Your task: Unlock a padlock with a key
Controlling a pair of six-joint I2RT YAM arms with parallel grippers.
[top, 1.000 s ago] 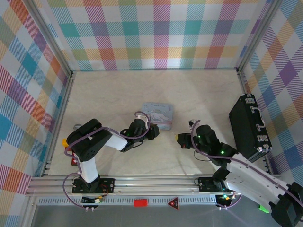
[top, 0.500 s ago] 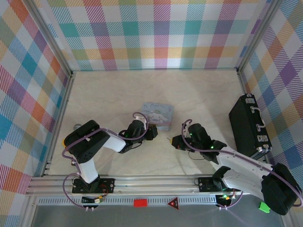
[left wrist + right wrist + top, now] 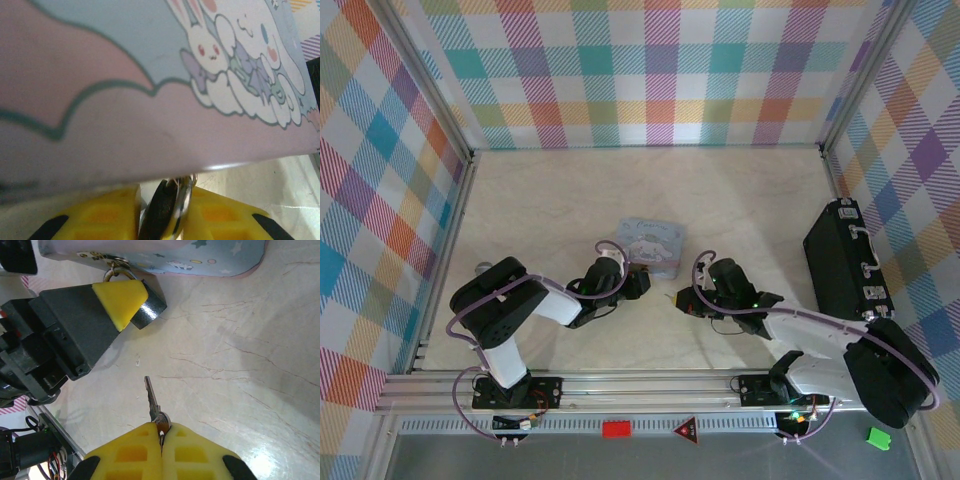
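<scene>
L gripper (image 3: 161, 222) clamped on padlock (image 3: 149, 307), shackle just beside tin (image 3: 200, 255). R gripper (image 3: 161, 450) pinches key (image 3: 151, 400) by its head, blade twd padlock, apart.

The right gripper (image 3: 682, 298) now sits farther left than a second ago, bringing the key (image 3: 151, 399) closer to the padlock (image 3: 150, 307) in the left gripper (image 3: 638, 284). The right arm (image 3: 820, 335) lies lower and more stretched out.

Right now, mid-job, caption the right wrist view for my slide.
The key, pinched in the right gripper, points its blade toward the padlock held by the left gripper beside the tin.
</scene>
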